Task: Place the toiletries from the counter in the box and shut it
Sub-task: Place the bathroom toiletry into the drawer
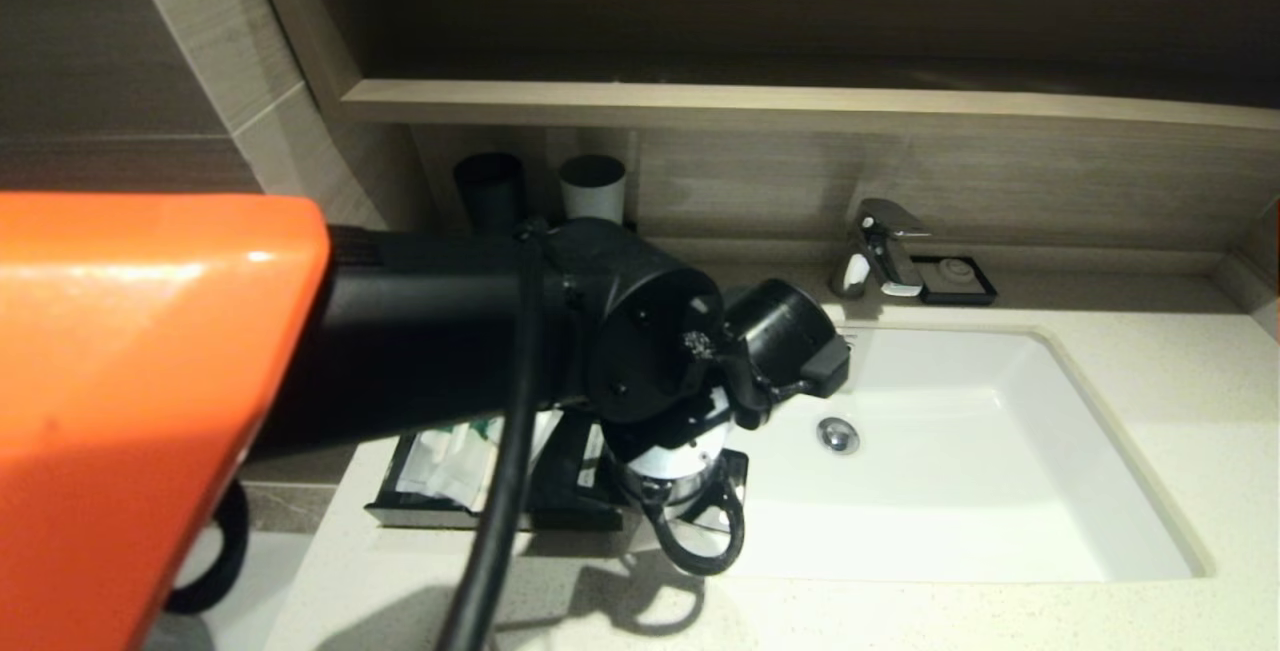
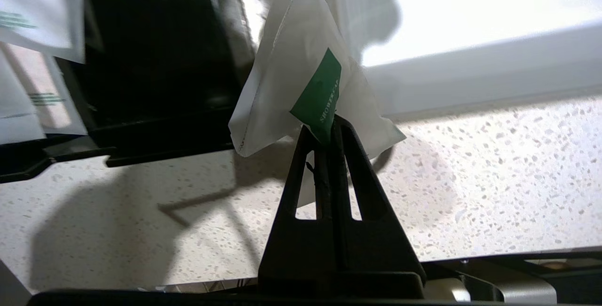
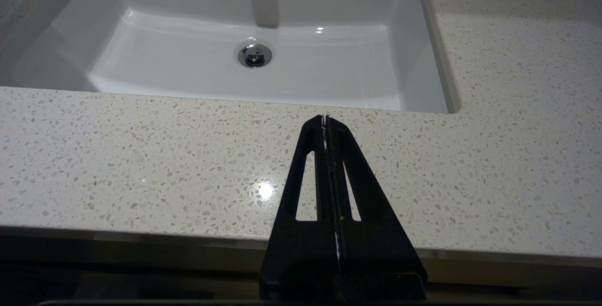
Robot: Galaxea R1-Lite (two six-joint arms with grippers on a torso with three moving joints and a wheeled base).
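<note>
While the right pincer (image 3: 325, 120) hangs pressed together over the near edge of the tabletop (image 3: 141, 165), in front of the basin (image 3: 263, 75), holding nothing, the left arm reaches across the near left part of the tabletop; its left pincer (image 2: 329, 129) is pinched on one white sachet with a green label (image 2: 301, 85), which hangs clear of the speckled stone, just beside the box (image 2: 155, 75) and near the basin's left rim; in the head view the arm hides that pincer and the sachet. One box (image 1: 570, 491) sits on the tabletop's left side, touching nothing of the basin that can be seen, its black drawer standing open toward the near edge; inside lie white and clear packets (image 1: 450, 456) with green stripes, at least two in the left wrist view (image 2: 33, 19), though the exact count cannot be told. Farther back, one chrome tap (image 1: 885, 251) stands at the tabletop's far edge behind the basin (image 1: 960, 451), with one small black soap dish (image 1: 957, 279) just beside it; at the far left corner stand two cups, one dark (image 1: 490, 189) and one grey (image 1: 592, 186), side by side beneath the wooden ledge (image 1: 800, 106).
</note>
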